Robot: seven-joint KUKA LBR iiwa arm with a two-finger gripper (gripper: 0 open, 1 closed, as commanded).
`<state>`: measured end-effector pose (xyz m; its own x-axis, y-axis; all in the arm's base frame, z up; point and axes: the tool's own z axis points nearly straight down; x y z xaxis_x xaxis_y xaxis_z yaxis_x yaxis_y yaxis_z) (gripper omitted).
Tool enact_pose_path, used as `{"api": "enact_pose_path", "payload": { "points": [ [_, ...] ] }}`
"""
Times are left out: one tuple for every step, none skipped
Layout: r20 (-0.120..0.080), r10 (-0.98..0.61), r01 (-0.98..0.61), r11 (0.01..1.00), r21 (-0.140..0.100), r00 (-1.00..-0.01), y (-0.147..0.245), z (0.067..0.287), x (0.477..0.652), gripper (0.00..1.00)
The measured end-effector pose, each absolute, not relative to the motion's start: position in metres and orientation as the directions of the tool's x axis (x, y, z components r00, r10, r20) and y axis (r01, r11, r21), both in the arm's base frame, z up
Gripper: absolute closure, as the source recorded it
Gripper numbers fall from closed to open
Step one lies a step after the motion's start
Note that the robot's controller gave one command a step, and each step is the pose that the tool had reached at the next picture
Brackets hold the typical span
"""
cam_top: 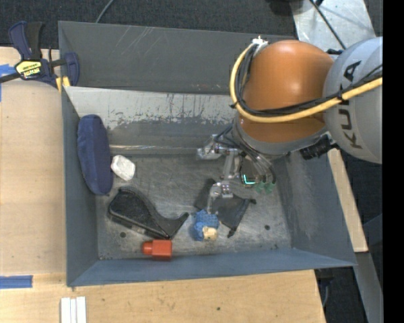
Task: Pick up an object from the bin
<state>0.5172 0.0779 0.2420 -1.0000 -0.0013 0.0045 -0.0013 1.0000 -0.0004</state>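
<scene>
**While the gripper hangs low, six small things lie in the bin**

Where the grey metal bin [188,59] opens to the camera, its scuffed, scratched floor carries a scatter of loose things rather than a heap. Along the left wall lies a long, rounded roll of dark blue fabric [94,153], with a small white crumpled lump [122,167] just beside it. Nearer the front sits a black curved piece [138,212], broad at its left end and tapering to the right, and close to it a small red block [157,249].

The gripper [223,195], below the arm's glossy orange cover [286,86] and yellow cable [289,110], is down in the right half of the bin. It is over a dark, flat, angular piece [234,212] at the floor's front middle-right. A little blue-and-yellow toy [204,226] lies just to the left of that piece. Whether the gripper is spread or pressed together cannot be told, nor whether it touches the dark piece.
</scene>
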Motion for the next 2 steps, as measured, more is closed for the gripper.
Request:
{"api": "enact_pose_path", "payload": {
  "points": [
    [0.003,-0.341,-0.341,0.940,0.000,-0.940,0.035,0.126,0.513,0.00],
    [-0.007,-0.402,-0.402,0.916,0.000,-0.916,0.016,0.071,0.528,0.00]
  ]
}}
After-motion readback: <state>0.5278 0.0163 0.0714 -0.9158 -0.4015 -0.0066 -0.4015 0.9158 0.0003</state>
